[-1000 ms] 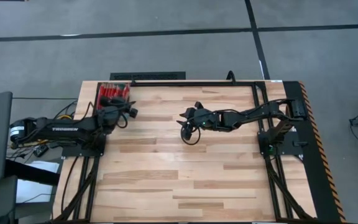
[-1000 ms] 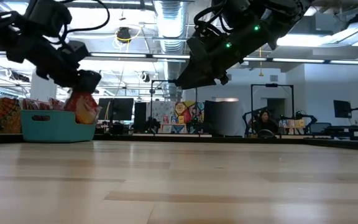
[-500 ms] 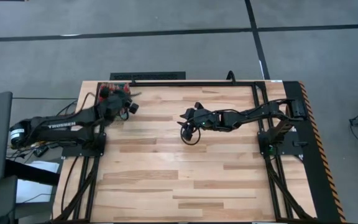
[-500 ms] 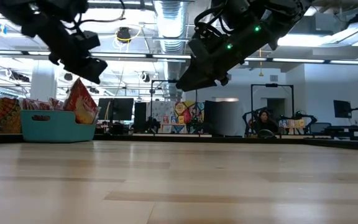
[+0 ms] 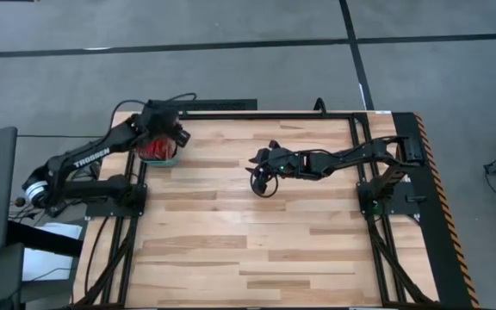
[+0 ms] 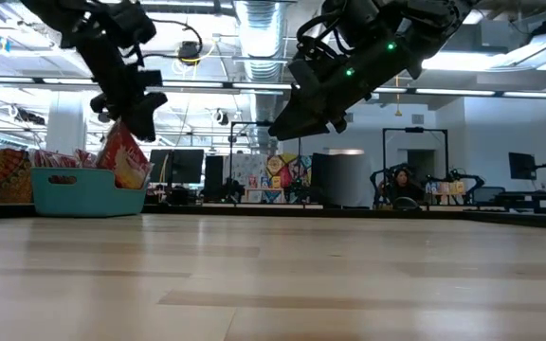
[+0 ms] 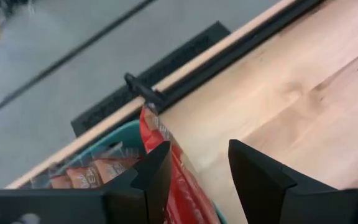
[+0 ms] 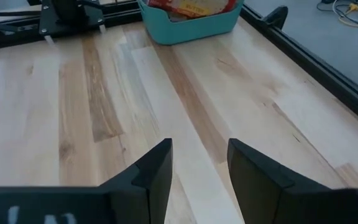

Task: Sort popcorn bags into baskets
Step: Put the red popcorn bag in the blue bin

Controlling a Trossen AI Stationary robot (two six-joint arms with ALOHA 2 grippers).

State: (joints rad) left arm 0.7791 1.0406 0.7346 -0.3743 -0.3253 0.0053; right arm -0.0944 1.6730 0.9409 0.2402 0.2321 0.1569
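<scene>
The teal basket sits at the table's far left corner. Several red popcorn bags fill it. One bag stands on edge at the basket's right end, leaning on its wall. My left gripper is open and hovers just above that bag, over the basket. My right gripper is open and empty, held above mid-table, facing the basket.
A black rail runs along the table's far edge right behind the basket. Bare wooden tabletop stretches between the arms and toward the near edge. Beyond the table the low view shows a room with desks and a seated person.
My left gripper has risen off the upright bag and swung toward the far edge, so it now sits over the basket. The bag has stayed leaning in the basket.
</scene>
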